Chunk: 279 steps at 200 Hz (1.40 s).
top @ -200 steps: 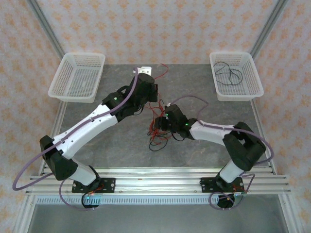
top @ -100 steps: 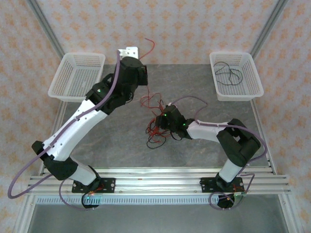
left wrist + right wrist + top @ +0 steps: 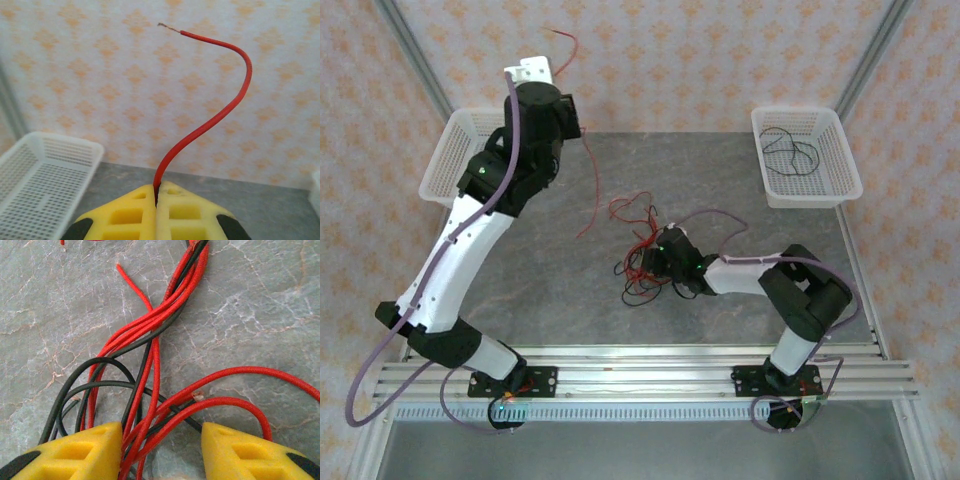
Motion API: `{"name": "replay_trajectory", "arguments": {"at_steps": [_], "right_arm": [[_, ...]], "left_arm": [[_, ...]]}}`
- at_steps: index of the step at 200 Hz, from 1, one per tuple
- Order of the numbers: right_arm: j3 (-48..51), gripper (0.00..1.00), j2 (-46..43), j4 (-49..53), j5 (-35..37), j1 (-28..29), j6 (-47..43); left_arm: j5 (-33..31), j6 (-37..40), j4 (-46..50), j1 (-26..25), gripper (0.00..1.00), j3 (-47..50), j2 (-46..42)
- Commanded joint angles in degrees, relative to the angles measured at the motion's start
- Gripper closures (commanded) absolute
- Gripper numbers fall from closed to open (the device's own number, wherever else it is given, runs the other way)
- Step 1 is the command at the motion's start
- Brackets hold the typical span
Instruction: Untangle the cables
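Note:
A tangle of thin red and black cables [image 3: 640, 262] lies on the grey table [image 3: 720, 190] at the middle. My left gripper [image 3: 534, 72] is raised high at the far left, shut on one red cable [image 3: 594, 190] whose long end dangles to the table. In the left wrist view the yellow fingertips [image 3: 157, 192] pinch that red cable [image 3: 220, 112], and its short bare-tipped end curls upward. My right gripper [image 3: 657, 262] is low at the tangle's right side. Its jaws [image 3: 162, 440] stand open, with several red and black cables [image 3: 150, 365] lying between them against the left finger.
A white basket [image 3: 448, 180] stands at the back left, partly behind my left arm, and shows again as the white basket [image 3: 45, 175] in the left wrist view. Another white basket [image 3: 835, 160] at the back right holds a black cable [image 3: 790, 150]. Metal frame posts rise at both back corners.
My left arm has risen and swung back and to the left, drawing the red cable out of the tangle. The right gripper stayed low at the pile, shifting slightly.

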<state>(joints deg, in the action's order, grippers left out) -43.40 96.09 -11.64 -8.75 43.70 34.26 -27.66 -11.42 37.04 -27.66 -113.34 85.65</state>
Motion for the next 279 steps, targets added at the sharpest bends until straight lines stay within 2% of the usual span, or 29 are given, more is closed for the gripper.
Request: {"name": "replay_trajectory", "arguments": {"at_steps": [1,32,60,154,191,225,279], "right_arm": [[0.6,0.54,-4.6,3.3,1.8,0.2,-1.5],[0.9,0.53,-10.1,5.4,0.8,0.4,-2.9],[0.5,0.53,-14.9,7.9,0.0,0.8,-4.1],[4.0,0.52,-27.1,15.7,0.9,1.0,-4.4],[5.7,0.52,-32.1,18.5,3.2,1.0,-3.3],[1.8,0.50,-31.7,21.8,4.9,1.0,-5.0],[-0.4,0.49,-31.4,23.2,5.3,1.0,-5.8]], "left_arm": [[-1.2,3.4,-1.2,4.9,1.00,-0.6,0.9],[1.4,5.4,-5.5,11.9,1.00,-0.1,2.2],[1.1,7.9,-9.4,17.0,1.00,-0.6,4.7],[3.1,11.3,-20.2,34.4,1.00,-4.0,18.6],[5.7,9.5,-21.6,36.4,1.00,-2.9,23.1],[8.9,5.4,-27.2,37.2,1.00,7.8,23.3],[14.3,1.5,-27.6,37.8,1.00,16.9,30.1]]}}
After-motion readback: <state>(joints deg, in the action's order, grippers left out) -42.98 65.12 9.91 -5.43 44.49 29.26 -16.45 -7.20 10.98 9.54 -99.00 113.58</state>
